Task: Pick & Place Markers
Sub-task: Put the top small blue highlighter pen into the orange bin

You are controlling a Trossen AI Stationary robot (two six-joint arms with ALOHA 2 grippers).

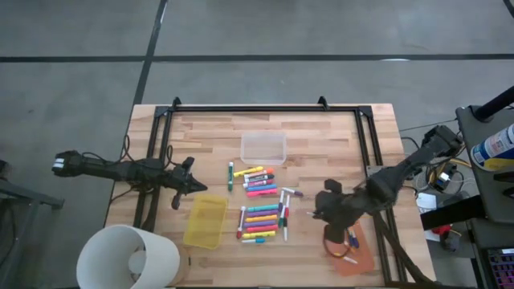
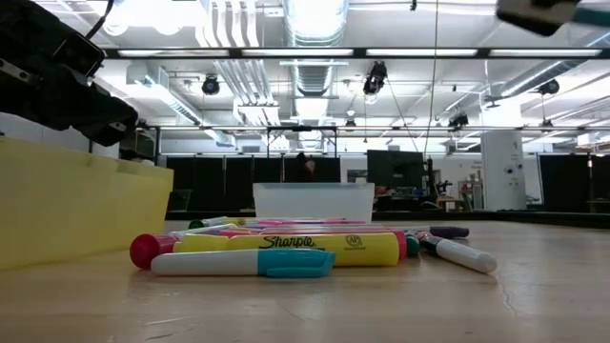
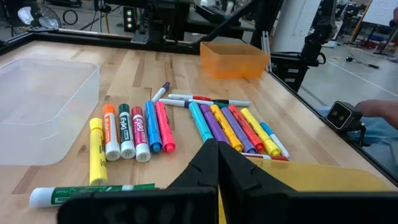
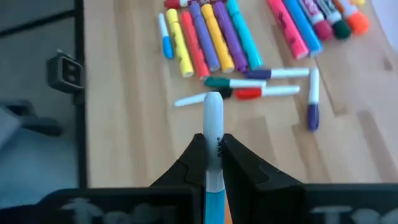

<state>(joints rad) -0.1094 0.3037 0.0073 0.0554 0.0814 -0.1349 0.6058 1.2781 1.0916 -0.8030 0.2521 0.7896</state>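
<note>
Markers (image 1: 261, 205) are laid out in two loose rows on the middle of the wooden table (image 1: 321, 136), between the yellow bin (image 1: 206, 221) on one side and the orange bin (image 1: 353, 253) on the other, with the clear bin (image 1: 263, 148) just beyond them. The thick neon ones are judged to be light, stiff and smooth-barrelled; being round, they would be expected to roll if nudged, so a hold across the middle of the barrel, clear of the cap, is advised. The thin white ones with coloured caps are judged lighter still and more apt to pivot in a pinch unless taken near their balance point.

One thin white marker with a blue end (image 4: 213, 146) is held by the right gripper (image 4: 212, 165), its jaws clenched on the barrel near the blue end, the white length pointing out ahead; this gripper is seen near the orange bin in the high view. The left gripper (image 3: 217, 163) is kept beside the yellow bin, its jaws pressed together on nothing.
</note>
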